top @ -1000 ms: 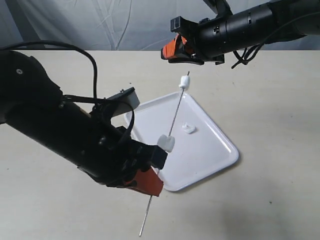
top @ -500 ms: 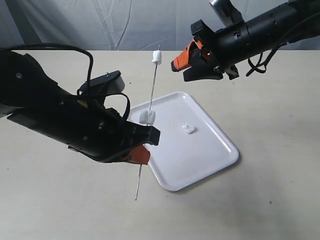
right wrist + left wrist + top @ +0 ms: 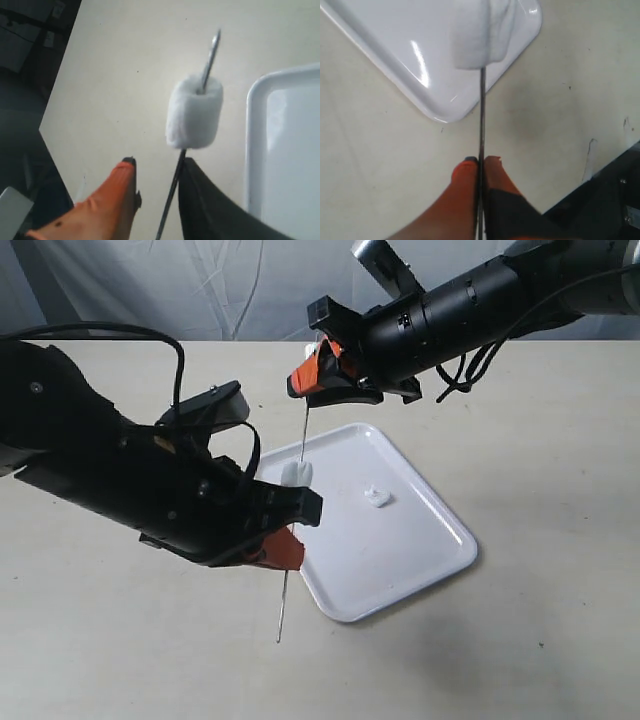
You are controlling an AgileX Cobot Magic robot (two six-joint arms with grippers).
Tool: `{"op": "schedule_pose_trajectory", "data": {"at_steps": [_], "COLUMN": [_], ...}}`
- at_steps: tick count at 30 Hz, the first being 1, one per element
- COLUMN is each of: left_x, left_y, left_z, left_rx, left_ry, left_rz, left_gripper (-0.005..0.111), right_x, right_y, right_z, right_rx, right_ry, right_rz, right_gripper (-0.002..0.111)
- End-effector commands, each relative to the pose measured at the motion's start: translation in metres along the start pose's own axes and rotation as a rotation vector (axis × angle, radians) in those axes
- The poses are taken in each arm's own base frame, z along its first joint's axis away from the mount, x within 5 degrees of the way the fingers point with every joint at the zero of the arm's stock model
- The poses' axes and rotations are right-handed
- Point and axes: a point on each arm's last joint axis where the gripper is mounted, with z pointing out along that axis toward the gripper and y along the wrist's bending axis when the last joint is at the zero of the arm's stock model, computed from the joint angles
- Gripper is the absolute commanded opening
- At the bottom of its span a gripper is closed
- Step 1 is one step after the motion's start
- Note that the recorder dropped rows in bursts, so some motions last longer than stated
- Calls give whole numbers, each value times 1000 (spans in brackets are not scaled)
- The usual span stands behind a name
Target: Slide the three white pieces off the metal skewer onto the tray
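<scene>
- Metal skewer (image 3: 302,440) stood close to upright over the near-left corner of the tray (image 3: 400,550), held between the two arms.
- Its lower part was pinched between the orange fingertips of the left gripper (image 3: 285,550). In the left wrist view the two tips (image 3: 470,167) met on the rod (image 3: 481,115) with no gap showing.
- A short length of rod stuck out below that grip; whether its end touched the table (image 3: 520,640) could not be told.
- One of the white pieces (image 3: 296,474) sat on the rod just above the left gripper, over the tray's edge (image 3: 395,40).
- A second piece (image 3: 194,117) sat near the top of the rod, with the bare tip poking out past it.
- The right gripper (image 3: 157,167) straddled the rod (image 3: 172,192) just below that upper piece. Its jaws were parted. The rod lay close against the dark finger, with a clear gap to the orange one, so nothing was clamped.
- A third piece (image 3: 377,497) lay loose on the tray, near its middle, apart from the skewer.
</scene>
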Motion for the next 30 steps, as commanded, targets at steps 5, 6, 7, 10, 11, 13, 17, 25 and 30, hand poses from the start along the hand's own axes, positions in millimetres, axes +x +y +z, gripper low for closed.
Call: {"op": "schedule_pose_trajectory", "data": {"at_steps": [5, 6, 7, 10, 11, 13, 17, 25, 30], "left_x": [6, 6, 6, 8, 9, 10, 13, 9, -11], "left_y": [-3, -4, -4, -4, -4, -5, -9, 6, 24], "left_z": [0, 0, 0, 0, 0, 0, 1, 2, -7], "left_rx": [42, 44, 46, 50, 52, 61, 73, -107, -112], "left_ry": [63, 68, 70, 84, 93, 105, 121, 71, -32], "left_rz": [-11, -11, -12, -15, -13, -2, 13, 51, -17], "left_gripper": [0, 0, 0, 0, 0, 0, 0, 0, 0], "right_x": [-12, -13, -13, -16, -17, -18, -22, -18, -6], "right_y": [-3, -3, -4, -7, -7, -8, -11, -15, -5], "right_z": [-3, -3, -3, -4, -4, -4, -5, -16, -47], "right_rx": [81, 88, 95, 120, 128, 140, 171, 299, 208], "right_ry": [-121, -131, -137, -168, -179, -194, -234, -169, -64], "right_rz": [-22, -22, -21, -21, -21, -21, -21, -142, -50], "right_gripper": [29, 29, 29, 29, 29, 29, 29, 29, 29]}}
